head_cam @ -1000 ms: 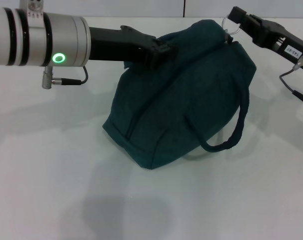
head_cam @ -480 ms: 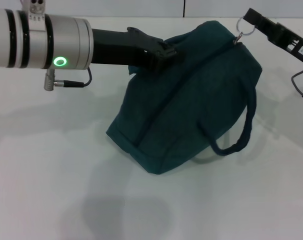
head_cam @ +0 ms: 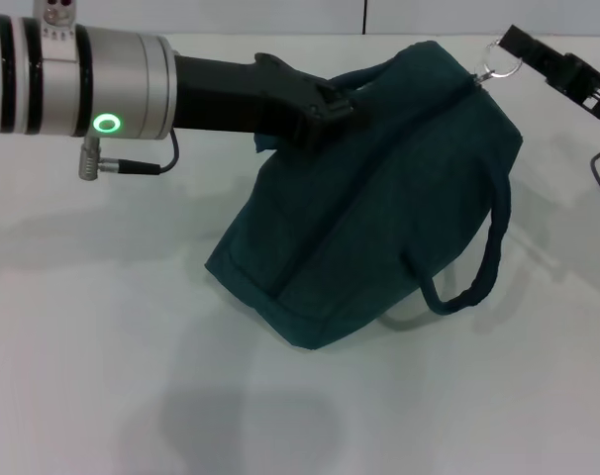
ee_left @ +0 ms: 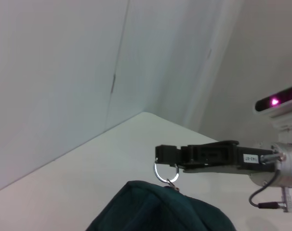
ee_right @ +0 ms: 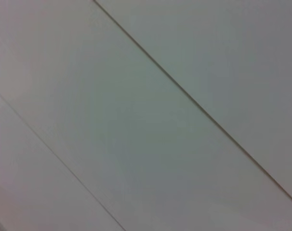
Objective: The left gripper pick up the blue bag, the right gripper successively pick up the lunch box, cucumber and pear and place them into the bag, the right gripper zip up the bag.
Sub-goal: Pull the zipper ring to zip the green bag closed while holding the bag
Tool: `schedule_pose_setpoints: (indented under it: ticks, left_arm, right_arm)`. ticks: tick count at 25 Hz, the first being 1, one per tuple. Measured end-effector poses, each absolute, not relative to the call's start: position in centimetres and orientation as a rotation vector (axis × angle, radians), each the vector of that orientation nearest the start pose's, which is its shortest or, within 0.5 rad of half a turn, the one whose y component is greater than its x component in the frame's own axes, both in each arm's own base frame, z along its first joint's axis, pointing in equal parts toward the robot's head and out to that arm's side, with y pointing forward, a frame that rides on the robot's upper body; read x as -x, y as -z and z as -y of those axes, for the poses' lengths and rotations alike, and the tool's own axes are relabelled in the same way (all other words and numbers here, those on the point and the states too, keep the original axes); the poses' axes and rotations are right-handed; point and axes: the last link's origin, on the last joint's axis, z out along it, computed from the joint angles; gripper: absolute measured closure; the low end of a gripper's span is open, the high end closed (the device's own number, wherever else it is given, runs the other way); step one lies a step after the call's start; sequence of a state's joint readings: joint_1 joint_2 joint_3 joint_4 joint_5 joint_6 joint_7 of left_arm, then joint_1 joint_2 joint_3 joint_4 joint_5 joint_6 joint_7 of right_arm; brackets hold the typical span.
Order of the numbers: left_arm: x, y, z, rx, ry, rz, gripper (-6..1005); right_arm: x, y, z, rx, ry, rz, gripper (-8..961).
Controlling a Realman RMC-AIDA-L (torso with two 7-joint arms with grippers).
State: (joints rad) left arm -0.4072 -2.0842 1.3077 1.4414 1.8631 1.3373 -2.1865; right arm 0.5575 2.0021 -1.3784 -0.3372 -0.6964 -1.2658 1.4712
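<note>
On the near part of the white table (head_cam: 102, 396), nothing stood; one large dark teal-blue fabric bag (head_cam: 379, 208) sat a little farther back, at the middle, closed into a humped shape and tilted, its lower corner resting on the table toward the robot and its top ridge lifted away. One loop handle (head_cam: 478, 267) hung slack down the bag's right side, and a second showed at the top, near the left arm. The left gripper (head_cam: 325, 104), a black two-finger claw on a black arm with a silver cuff and a green ring light, reached in from the left and was clamped on the fabric at the bag's upper left end, holding it up. Farther back and to the right, the right gripper (head_cam: 508, 45), a black claw whose arm bore a small white label, was closed on the one silver ring-pull (head_cam: 496, 61) of the zipper, at the far right end of the ridge. The zipper line ran from the bag's lower left end up to the right gripper, so any further pull would likely follow that axis, away from the left gripper's hold. The ring was gripped between the right claw's fingers, at the tip. No lunch box, cucumber or pear was in sight, presumably inside the bag.
</note>
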Motion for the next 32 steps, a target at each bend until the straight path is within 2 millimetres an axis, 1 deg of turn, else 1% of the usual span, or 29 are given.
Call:
schedule_pose_setpoints:
  ticks: [5,10,18,26,32]
  left_arm:
    - [12.6,-1.9,-33.7,2.786,0.548,0.624,949]
    - [12.1,-2.1,-33.3,2.814,0.592,0.577,950]
    - [11.4,-3.7,-32.4,2.831,0.722,0.488,950]
    - [11.0,-4.4,-32.0,2.843,0.791,0.409,949]
    - [10.6,-5.0,-31.9,2.826,0.858,0.36,949]
  right_arm:
    - [-23.6,-0.7,-37.6,2.076,-1.433,-1.136,936]
    - [-23.9,-1.0,-37.6,2.068,-1.44,-1.185,937]
    - [-24.7,-0.9,-37.4,2.042,-1.441,-1.313,937]
    - [-24.8,-0.9,-37.1,2.036,-1.466,-1.35,931]
    - [-25.0,-0.7,-37.0,2.034,-1.447,-1.376,920]
